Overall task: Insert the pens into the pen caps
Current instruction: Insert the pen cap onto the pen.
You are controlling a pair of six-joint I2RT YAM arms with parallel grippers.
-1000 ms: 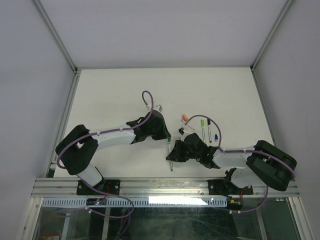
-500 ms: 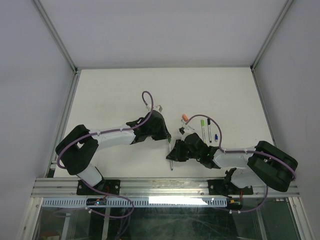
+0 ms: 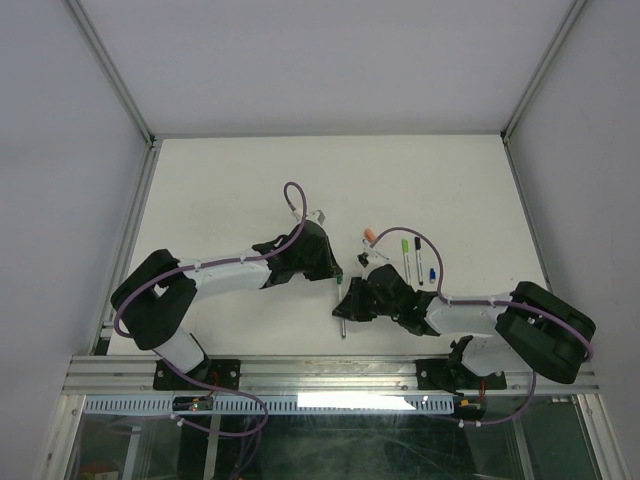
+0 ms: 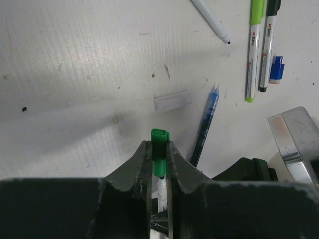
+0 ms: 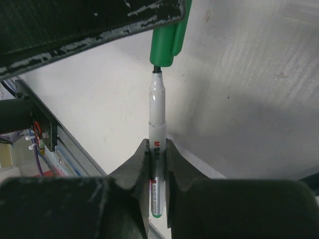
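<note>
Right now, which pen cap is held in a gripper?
The green cap, pinched in the left gripper; the blue cap and the clear cap lie loose on the table.

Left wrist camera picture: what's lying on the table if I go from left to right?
Small clear plastic piece → dark blue pen → white pen with light green cap → white pen with black cap → small blue cap.

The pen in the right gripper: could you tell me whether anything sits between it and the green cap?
Nothing visible: the pen has its tip at the mouth of the green cap in the left gripper.
</note>
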